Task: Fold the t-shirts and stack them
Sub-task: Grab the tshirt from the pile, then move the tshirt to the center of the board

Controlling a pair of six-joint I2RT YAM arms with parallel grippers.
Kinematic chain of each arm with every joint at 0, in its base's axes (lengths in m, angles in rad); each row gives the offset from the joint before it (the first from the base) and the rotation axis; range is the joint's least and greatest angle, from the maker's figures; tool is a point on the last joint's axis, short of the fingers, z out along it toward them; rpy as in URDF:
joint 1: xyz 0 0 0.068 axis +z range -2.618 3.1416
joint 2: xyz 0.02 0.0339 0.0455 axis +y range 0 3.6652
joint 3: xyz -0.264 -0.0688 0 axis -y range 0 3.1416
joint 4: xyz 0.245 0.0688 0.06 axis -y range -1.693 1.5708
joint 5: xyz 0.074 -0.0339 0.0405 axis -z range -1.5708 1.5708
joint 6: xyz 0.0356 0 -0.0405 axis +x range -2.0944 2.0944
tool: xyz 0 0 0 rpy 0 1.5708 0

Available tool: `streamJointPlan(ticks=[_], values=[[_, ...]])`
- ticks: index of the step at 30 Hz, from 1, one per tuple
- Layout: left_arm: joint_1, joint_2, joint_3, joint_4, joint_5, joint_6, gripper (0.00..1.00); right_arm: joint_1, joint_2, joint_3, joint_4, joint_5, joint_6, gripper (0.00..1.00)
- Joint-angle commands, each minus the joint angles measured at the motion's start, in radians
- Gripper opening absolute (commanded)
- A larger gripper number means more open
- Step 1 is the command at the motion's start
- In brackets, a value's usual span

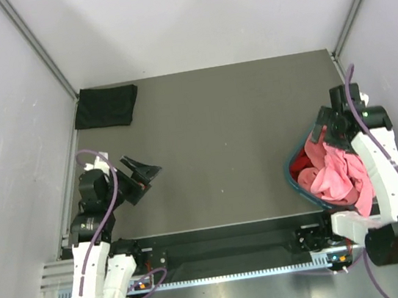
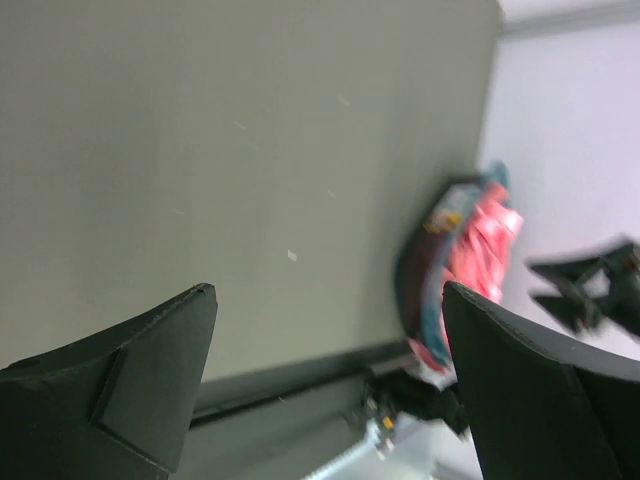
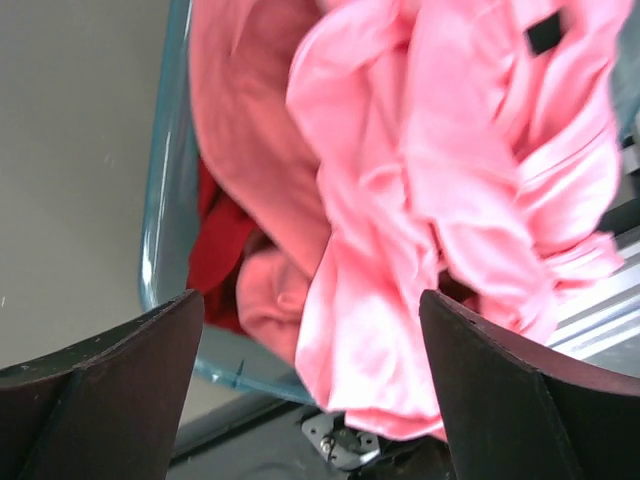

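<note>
Only overhead shows the folded black t-shirt point(image 1: 106, 106) at ten o'clock; the right wrist reveals crumpled pink t-shirt point(image 3: 430, 200) over red t-shirt point(image 3: 215, 268); left hand point(image 2: 328, 290), right hand point(image 3: 310, 300) released

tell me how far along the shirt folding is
Done: one black t-shirt lies folded at the far left corner of the table. In hand: nothing; the right gripper hangs open over the teal basket, the left gripper open above the table. Left: the pink t-shirts and red t-shirt, crumpled in the basket, need folding and stacking.
</note>
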Motion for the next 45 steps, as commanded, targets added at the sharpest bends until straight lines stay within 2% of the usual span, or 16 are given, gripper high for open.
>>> streamJointPlan(ticks=[1, 3, 5, 12, 15, 18, 19, 24, 26, 32, 35, 37, 39, 41, 44, 45], values=[[0.005, -0.008, -0.041, 0.133, 0.226, -0.064, 0.99, -0.034, 0.069, 0.088, 0.042, 0.116, -0.035, 0.88], [0.005, -0.007, -0.052, 0.194, 0.306, -0.066, 0.99, -0.043, 0.135, 0.091, 0.051, 0.128, -0.032, 0.85], [0.005, -0.005, -0.022, 0.207, 0.306, -0.046, 0.99, -0.067, 0.167, 0.073, 0.066, 0.138, -0.021, 0.8], [0.005, 0.065, 0.126, 0.028, 0.281, 0.176, 0.93, -0.171, 0.207, -0.096, 0.201, 0.15, 0.003, 0.67], [0.004, 0.073, 0.184, -0.02, 0.268, 0.23, 0.89, -0.256, 0.241, -0.168, 0.275, 0.08, -0.015, 0.59], [-0.002, 0.088, 0.221, -0.048, 0.257, 0.261, 0.88, -0.302, 0.267, -0.19, 0.297, 0.01, -0.03, 0.21], [-0.01, 0.094, 0.233, -0.049, 0.249, 0.267, 0.87, -0.305, 0.268, -0.175, 0.289, 0.006, -0.03, 0.0], [-0.028, 0.107, 0.253, -0.058, 0.243, 0.296, 0.86, -0.299, 0.151, -0.037, 0.214, 0.13, 0.023, 0.0], [-0.038, 0.111, 0.259, -0.058, 0.242, 0.299, 0.86, -0.281, 0.141, 0.101, 0.131, 0.212, 0.054, 0.0], [-0.065, 0.127, 0.259, -0.055, 0.234, 0.307, 0.84, -0.169, 0.143, 0.449, 0.063, 0.17, 0.071, 0.0], [-0.07, 0.133, 0.258, -0.052, 0.232, 0.304, 0.82, -0.022, 0.172, 0.614, 0.057, 0.109, 0.072, 0.0], [-0.07, 0.134, 0.262, -0.049, 0.231, 0.301, 0.82, 0.165, 0.184, 0.692, 0.086, 0.087, 0.063, 0.0], [-0.071, 0.136, 0.266, -0.054, 0.226, 0.302, 0.81, 0.327, 0.19, 0.711, 0.126, 0.044, 0.072, 0.0], [-0.071, 0.139, 0.272, -0.06, 0.222, 0.302, 0.8, 0.403, 0.183, 0.665, 0.157, -0.07, 0.101, 0.0], [-0.071, 0.136, 0.278, -0.065, 0.212, 0.307, 0.79, 0.528, 0.16, 0.475, 0.241, -0.228, 0.16, 0.01], [-0.071, 0.137, 0.281, -0.075, 0.208, 0.308, 0.79, 0.604, 0.153, 0.348, 0.269, -0.262, 0.177, 0.02]])
